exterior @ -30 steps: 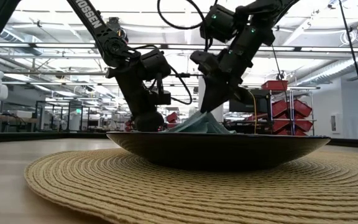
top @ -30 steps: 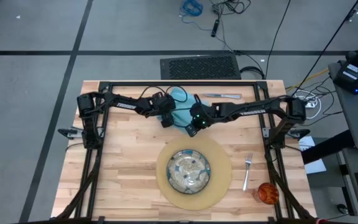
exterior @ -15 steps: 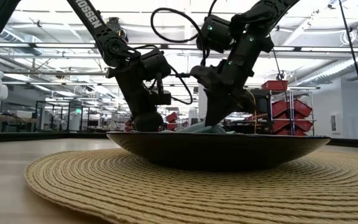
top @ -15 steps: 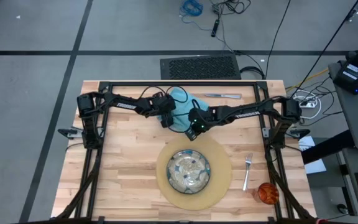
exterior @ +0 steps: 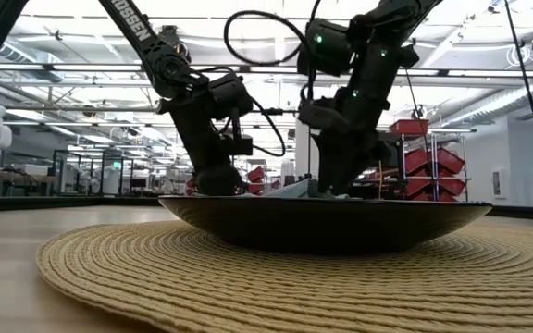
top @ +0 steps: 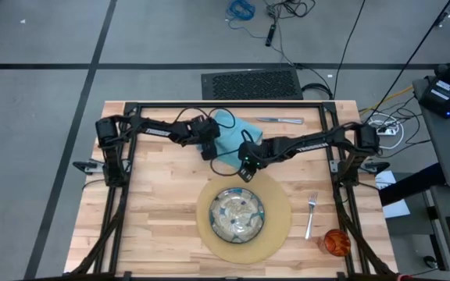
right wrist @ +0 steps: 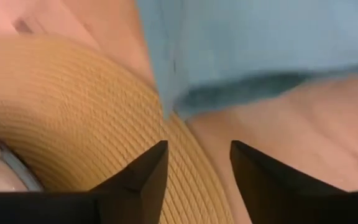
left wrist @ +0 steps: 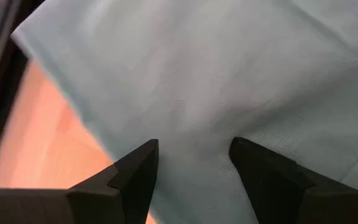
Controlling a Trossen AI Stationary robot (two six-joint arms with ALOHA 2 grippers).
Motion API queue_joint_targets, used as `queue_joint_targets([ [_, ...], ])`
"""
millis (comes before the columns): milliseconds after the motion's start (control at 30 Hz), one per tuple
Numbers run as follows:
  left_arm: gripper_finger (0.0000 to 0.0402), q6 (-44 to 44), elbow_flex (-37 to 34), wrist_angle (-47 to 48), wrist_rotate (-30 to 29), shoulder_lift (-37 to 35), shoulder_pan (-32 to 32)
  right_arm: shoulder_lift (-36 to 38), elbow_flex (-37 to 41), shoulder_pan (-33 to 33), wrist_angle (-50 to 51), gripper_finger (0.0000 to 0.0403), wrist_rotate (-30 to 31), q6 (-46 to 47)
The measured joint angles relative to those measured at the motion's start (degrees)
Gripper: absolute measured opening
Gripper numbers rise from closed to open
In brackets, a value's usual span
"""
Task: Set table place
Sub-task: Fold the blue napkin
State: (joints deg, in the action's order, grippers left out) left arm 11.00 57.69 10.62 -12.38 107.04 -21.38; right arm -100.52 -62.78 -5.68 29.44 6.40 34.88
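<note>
The teal napkin [top: 233,129] lies on the table [top: 155,195] at the far middle, its near corner [right wrist: 169,102] reaching the round tan placemat [top: 276,234]. The green-patterned plate [top: 238,215] sits on the placemat. My right gripper [top: 243,170] hovers open over the placemat's far rim [right wrist: 73,112], just short of that corner, with nothing between its fingers. My left gripper [top: 208,150] stands open over the napkin's left part [left wrist: 191,93], fingers pointing down. In the low view the plate hides both grippers' fingertips. My left gripper points its open fingers [left wrist: 135,177] down at the napkin's left part. Whether they touch the cloth, I cannot tell.
A fork [top: 311,212] lies right of the placemat, and an orange cup [top: 336,242] stands at the near right. A knife [top: 280,120] lies along the table's far edge, right of the napkin. Bare wood stretches left of the placemat.
My right gripper has gone down and toward the table's near edge, to the placemat's far rim, carrying the napkin's corner. It has then opened and let go. The napkin, drawn up in a peak before, has sunk flat behind the plate.
</note>
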Motion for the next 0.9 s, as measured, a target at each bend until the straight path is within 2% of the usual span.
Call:
queue_joint_targets([
  [267,0.0203,-3.0,3.1,7.9,7.7,-6.3,1.8,2.8,0.0,-0.6,0.5,0.0208,9.1,2.5],
  [367,0.0203,-4.4,4.0,9.6,6.4,-9.2,2.7,2.8,0.8,-1.2,2.0,0.0214,11.7,3.8],
  [467,0.0203,-4.3,4.9,9.6,4.0,-11.2,3.0,3.4,4.3,-1.8,0.5,0.0215,11.4,5.8],
  [633,0.0203,-2.2,6.7,6.3,3.7,-10.0,0.5,7.1,14.5,-2.7,-13.9,0.0215,8.7,11.4],
  [767,0.0203,-1.6,6.9,3.9,6.6,-6.4,-1.5,12.6,21.5,-3.5,-27.0,0.0215,7.0,13.9],
  [900,0.0203,-1.6,7.0,1.8,7.7,-2.5,-1.8,16.7,25.2,-4.8,-32.0,0.0215,5.3,14.3],
])
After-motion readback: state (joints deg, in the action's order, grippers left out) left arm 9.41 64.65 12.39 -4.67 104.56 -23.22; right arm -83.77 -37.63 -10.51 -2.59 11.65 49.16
